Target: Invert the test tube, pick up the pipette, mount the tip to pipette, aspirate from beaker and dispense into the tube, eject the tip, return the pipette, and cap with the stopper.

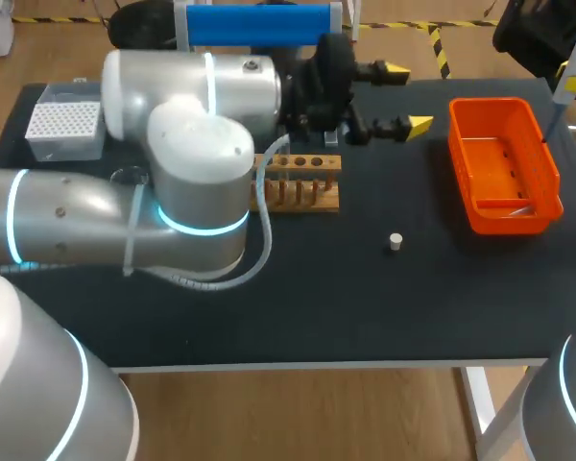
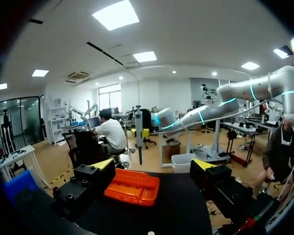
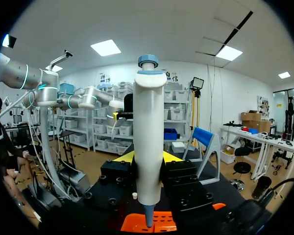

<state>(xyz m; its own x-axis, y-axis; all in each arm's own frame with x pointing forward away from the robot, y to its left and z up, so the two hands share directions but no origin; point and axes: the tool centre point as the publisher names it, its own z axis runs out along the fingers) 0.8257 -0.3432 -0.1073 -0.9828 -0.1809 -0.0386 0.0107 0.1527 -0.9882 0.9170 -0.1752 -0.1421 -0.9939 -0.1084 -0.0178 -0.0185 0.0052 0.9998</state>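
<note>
Black surface carries the wooden rack, partly hidden behind my left arm, and the stopper lying alone. Left end effector gapes wide, empty. Right end effector, mostly cut off in the head view, grips the pipette above the orange tray.

Left gripper: my fingers spread wide, pointing horizontally.
Right gripper: raised at my far right, clamped on the pipette.

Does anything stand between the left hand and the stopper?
Nothing visible does. The left hand is open over bare table; the stopper lies nearer the front edge, and the wooden rack stands off to one side.
</note>
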